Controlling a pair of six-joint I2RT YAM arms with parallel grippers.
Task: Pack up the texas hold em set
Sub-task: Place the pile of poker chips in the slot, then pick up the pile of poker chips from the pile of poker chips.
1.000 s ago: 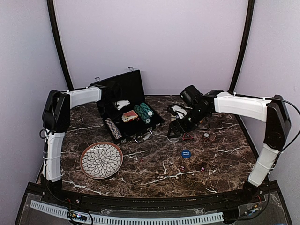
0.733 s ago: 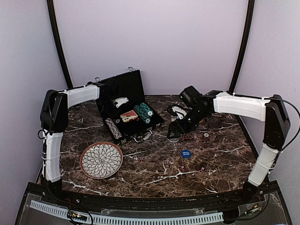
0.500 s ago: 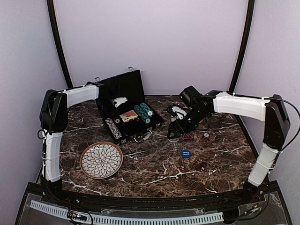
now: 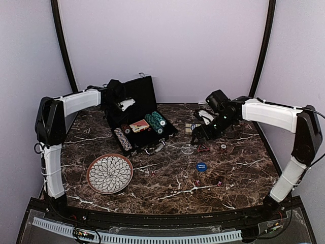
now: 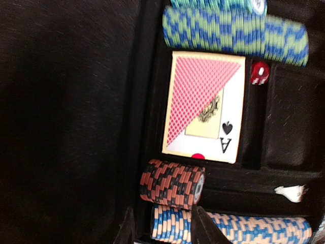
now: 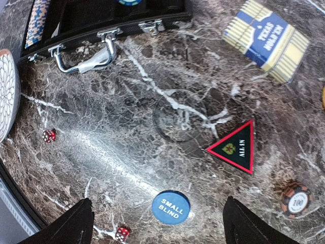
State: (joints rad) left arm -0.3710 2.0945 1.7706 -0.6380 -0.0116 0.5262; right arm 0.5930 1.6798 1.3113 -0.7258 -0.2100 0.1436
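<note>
Briefcase [image 4: 133, 96], black and lying open at eleven o'clock on the marble table [image 4: 238, 168], holds rows of striped poker chips [image 5: 233, 33] and a red-backed card deck [image 5: 203, 109]. Above them hovers the left gripper [image 5: 165, 231], fingers parted and empty. At one o'clock the right gripper [image 6: 160, 223], spread wide and holding nothing, hangs over a blue small blind button [image 6: 171, 207], a triangular all-in marker [image 6: 234, 147], a blue card box [image 6: 266, 39] and red dice [image 6: 49, 135].

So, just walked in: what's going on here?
A poker set is being packed into an open black hard briefcase. The robot's left gripper hovers open over striped poker chips and a red-backed card deck already inside. The right gripper hangs open above the marble table, where a round blue button, a blue-and-yellow card box and red dice lie loose.
</note>
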